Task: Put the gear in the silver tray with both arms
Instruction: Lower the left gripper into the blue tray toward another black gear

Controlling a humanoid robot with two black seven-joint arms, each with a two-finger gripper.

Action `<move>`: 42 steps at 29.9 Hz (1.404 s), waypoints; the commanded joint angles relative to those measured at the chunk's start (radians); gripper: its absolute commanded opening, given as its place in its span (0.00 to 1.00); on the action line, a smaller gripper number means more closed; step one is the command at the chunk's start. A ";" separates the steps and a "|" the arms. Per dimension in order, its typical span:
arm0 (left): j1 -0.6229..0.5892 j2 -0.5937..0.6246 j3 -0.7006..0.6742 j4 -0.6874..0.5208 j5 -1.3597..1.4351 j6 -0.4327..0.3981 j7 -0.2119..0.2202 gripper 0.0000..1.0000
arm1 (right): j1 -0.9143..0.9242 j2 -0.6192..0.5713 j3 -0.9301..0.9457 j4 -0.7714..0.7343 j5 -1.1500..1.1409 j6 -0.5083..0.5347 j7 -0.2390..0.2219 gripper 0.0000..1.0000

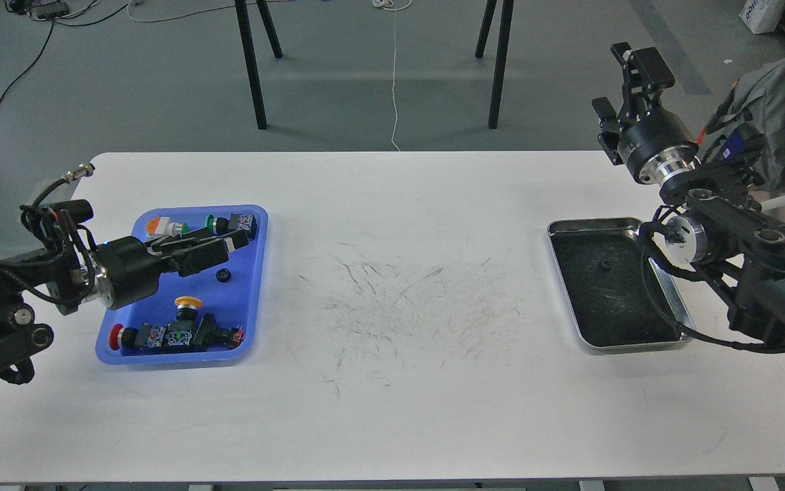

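The left gripper reaches over the blue tray, its jaws parted above the push buttons, close to a small black gear lying loose on the tray floor. The right gripper is raised past the table's far right corner — jaws spread, holding nothing. The silver tray sits at the right; a tiny dark piece lies in it.
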 commanded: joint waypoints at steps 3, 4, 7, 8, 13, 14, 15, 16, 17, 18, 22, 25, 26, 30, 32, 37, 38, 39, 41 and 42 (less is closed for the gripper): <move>-0.002 -0.058 0.000 0.082 0.166 0.012 0.000 0.99 | 0.000 0.003 -0.002 0.000 0.000 -0.001 0.001 0.95; -0.002 -0.071 0.001 0.111 0.178 0.015 0.000 0.99 | 0.000 0.003 -0.002 0.000 0.000 -0.006 0.001 0.95; -0.016 -0.106 -0.002 0.188 0.236 0.021 0.000 0.95 | 0.000 0.003 -0.004 0.000 -0.002 -0.014 0.001 0.95; -0.014 -0.124 0.001 0.201 0.251 0.027 0.000 0.95 | 0.000 0.003 -0.005 0.000 -0.002 -0.014 0.000 0.95; -0.012 -0.181 0.001 0.307 0.353 0.043 0.000 0.94 | 0.001 0.002 -0.008 0.001 -0.002 -0.015 0.001 0.95; -0.009 -0.196 0.003 0.321 0.363 0.049 0.000 0.94 | 0.001 0.002 -0.008 0.000 -0.002 -0.015 0.001 0.95; -0.009 -0.204 0.004 0.330 0.371 0.055 0.000 0.94 | 0.001 0.002 -0.002 0.000 -0.002 -0.015 0.001 0.95; -0.008 -0.212 0.006 0.346 0.376 0.061 0.000 0.94 | 0.001 0.002 0.001 -0.002 -0.002 -0.015 0.001 0.95; -0.005 -0.216 0.007 0.355 0.380 0.063 0.000 0.94 | 0.001 0.002 0.003 -0.003 0.000 -0.015 0.001 0.95; -0.005 -0.223 0.007 0.364 0.385 0.064 0.000 0.94 | 0.000 0.002 0.013 -0.003 0.000 -0.015 0.003 0.95; -0.005 -0.229 0.007 0.389 0.399 0.073 0.000 0.93 | -0.032 0.005 0.102 0.000 0.009 -0.015 0.001 0.95; 0.000 -0.246 0.009 0.412 0.414 0.086 0.000 0.90 | -0.045 0.025 0.133 0.000 0.008 -0.017 0.003 0.95; 0.000 -0.253 0.009 0.421 0.419 0.089 0.000 0.88 | -0.045 0.029 0.134 0.001 0.008 -0.017 0.003 0.95; 0.004 -0.285 0.009 0.478 0.426 0.106 0.000 0.86 | -0.046 0.031 0.133 0.001 0.008 -0.026 0.003 0.95; 0.012 -0.311 0.009 0.495 0.428 0.116 0.000 0.84 | -0.045 0.031 0.134 0.001 0.008 -0.027 0.003 0.95; 0.021 -0.322 0.010 0.522 0.430 0.127 0.000 0.82 | -0.045 0.029 0.138 0.001 0.009 -0.026 0.003 0.95; 0.027 -0.322 0.009 0.522 0.430 0.129 0.000 0.82 | -0.045 0.031 0.138 0.001 0.008 -0.027 0.003 0.95; 0.030 -0.322 0.010 0.524 0.430 0.130 0.000 0.81 | -0.045 0.029 0.138 0.001 0.008 -0.027 0.004 0.95; 0.034 -0.321 0.010 0.528 0.430 0.136 0.000 0.80 | -0.046 0.029 0.138 0.001 0.008 -0.027 0.004 0.95; 0.034 -0.321 0.010 0.531 0.430 0.139 0.000 0.80 | -0.045 0.029 0.139 0.001 0.009 -0.027 0.004 0.95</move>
